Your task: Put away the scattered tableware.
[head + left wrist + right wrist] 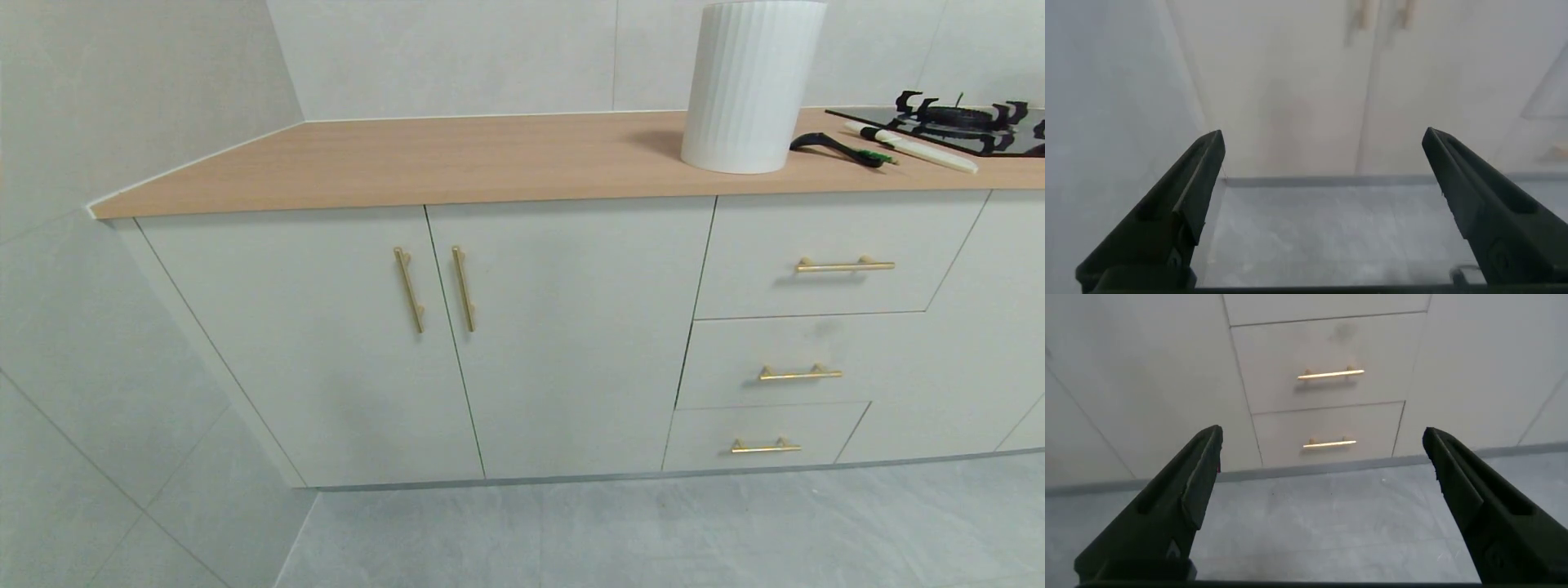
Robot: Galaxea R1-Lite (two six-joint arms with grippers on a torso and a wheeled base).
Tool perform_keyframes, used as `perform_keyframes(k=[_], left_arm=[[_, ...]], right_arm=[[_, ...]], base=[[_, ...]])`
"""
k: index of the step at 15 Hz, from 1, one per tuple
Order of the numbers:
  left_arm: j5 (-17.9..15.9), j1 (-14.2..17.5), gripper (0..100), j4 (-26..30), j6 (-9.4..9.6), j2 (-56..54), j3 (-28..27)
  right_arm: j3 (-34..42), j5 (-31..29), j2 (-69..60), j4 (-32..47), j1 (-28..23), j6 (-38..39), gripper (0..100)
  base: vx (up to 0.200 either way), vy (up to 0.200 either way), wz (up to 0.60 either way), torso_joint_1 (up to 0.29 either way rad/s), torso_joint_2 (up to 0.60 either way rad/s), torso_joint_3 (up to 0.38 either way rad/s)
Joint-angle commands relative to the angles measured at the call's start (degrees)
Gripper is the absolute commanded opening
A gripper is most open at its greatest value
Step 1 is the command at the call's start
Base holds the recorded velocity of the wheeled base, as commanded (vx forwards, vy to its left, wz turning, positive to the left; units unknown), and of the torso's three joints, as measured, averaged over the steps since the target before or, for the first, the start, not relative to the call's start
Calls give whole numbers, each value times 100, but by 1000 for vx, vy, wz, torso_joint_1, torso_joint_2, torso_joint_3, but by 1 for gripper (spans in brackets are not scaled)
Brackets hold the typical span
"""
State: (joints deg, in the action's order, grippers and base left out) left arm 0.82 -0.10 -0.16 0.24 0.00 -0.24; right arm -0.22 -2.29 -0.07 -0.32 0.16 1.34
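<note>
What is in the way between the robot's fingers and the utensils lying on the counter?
Nothing covers the black utensil and white utensil; the white container stands beside them. The left gripper and right gripper, both open, sit low, facing the shut cabinet fronts under the countertop.

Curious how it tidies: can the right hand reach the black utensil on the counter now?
Probably not yet. The right hand hangs open low, facing the lower drawers, while the black utensil lies up on the countertop; nothing blocks it.
</note>
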Motion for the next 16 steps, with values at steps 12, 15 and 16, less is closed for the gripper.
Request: perform_keyframes(k=[12,15,16], left_arm=[[-38,1,100,7,-33,0,24],[-29,1,100,7,-60,9,24],[-29,1,100,7,-60,9,24]], right_arm=[[22,405,16,32,2,-222,100],[13,405,16,40,2,-213,100],[22,405,16,40,2,-213,100]], base=[[0,0,0,0,0,0],[0,0,0,0,0,0],[0,0,0,0,0,0]])
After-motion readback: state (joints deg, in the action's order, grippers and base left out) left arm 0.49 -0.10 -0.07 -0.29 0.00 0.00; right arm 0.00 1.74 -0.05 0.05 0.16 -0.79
